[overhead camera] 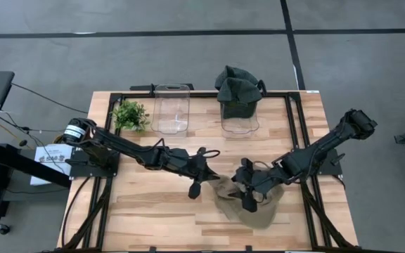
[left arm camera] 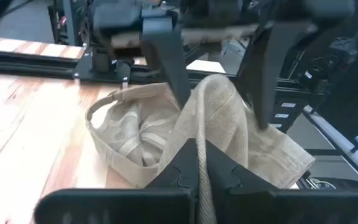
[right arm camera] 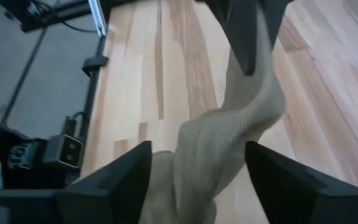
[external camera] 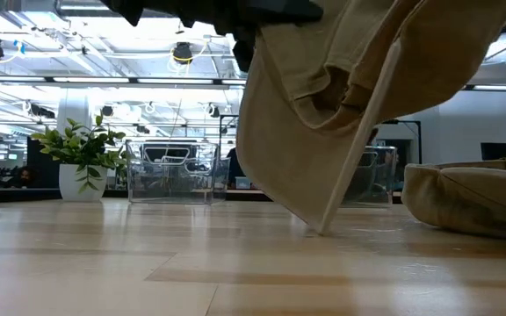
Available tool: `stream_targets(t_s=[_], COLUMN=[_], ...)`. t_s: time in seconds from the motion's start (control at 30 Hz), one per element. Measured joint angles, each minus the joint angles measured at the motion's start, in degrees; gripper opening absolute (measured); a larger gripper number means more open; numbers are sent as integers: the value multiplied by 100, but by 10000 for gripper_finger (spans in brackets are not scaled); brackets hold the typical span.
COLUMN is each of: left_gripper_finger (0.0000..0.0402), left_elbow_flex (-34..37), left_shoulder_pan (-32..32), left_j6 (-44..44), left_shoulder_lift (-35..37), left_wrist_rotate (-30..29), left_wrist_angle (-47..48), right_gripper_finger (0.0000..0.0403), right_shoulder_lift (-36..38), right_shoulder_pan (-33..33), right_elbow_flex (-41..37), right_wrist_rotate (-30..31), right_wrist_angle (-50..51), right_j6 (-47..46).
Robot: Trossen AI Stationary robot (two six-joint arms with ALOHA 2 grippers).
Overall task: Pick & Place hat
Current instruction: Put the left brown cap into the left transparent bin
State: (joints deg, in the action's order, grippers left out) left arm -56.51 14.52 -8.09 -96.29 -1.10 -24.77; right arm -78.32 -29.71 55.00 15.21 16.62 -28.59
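Observation:
One tan hat [overhead camera: 250,211] [external camera: 323,114] lies crumpled near the table's front, right of centre. Another tan hat is raised above it between the two grippers. My left gripper [overhead camera: 213,177] reaches in from the left and is shut on that raised hat. My right gripper [right arm camera: 197,149] comes from the right and stands open, one finger on each side of the same raised cloth [right arm camera: 235,130]. I cannot tell whether its fingers touch the cloth. The lying hat's lower edge [external camera: 321,230] rests on the wood. My left gripper [left arm camera: 201,155] pinches a fold of the raised hat's cloth [left arm camera: 199,127] between its two fingers. It comes nearly level from the table's left, slanting a little downward. The cloth runs taut up to the fingers, while the other hat stays on the table beyond.
At the far edge stand an empty clear bin [overhead camera: 171,109] and a second clear bin [overhead camera: 240,121] with a dark green hat [overhead camera: 238,88] on top. A small potted plant [overhead camera: 129,114] stands left of them. A tan lump [external camera: 473,197] lies on the wood at the low view's right.

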Motion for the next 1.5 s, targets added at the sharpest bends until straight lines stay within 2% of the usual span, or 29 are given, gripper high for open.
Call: stream_targets(t_s=[0.13, 0.4, 0.6, 0.77, 0.93, 1.17, 1.5], left_gripper_finger=[4, 4, 4, 4, 4, 5, 5], left_elbow_flex=[5, 9, 9, 4, 2, 0, 0], left_shoulder_pan=[5, 1, -109, -543, -1338, -2316, -3205], left_j6=[-76, -29, 137, 181, 163, 5, -144], left_shoulder_lift=[185, 1187, 2120, 2582, 2613, 2237, 1750], left_wrist_rotate=[-217, -1175, -1940, -2410, -2426, -2423, -2418], left_wrist_angle=[425, 1416, 1864, 1963, 1963, 1971, 2068], right_gripper_finger=[275, 276, 276, 276, 276, 276, 276], right_shoulder_lift=[399, 1129, 1242, 1243, 1243, 1243, 1243], right_shoulder_pan=[-27, -216, -286, -278, -280, -284, -295], right_elbow_flex=[0, 0, 0, 0, 0, -2, -4], right_wrist_rotate=[216, 1653, 1838, 1883, 1934, 1936, 1925], right_wrist_angle=[264, 1047, 1058, 1072, 1082, 1084, 1318], right_j6=[-188, -552, -550, -548, -549, -548, -548])
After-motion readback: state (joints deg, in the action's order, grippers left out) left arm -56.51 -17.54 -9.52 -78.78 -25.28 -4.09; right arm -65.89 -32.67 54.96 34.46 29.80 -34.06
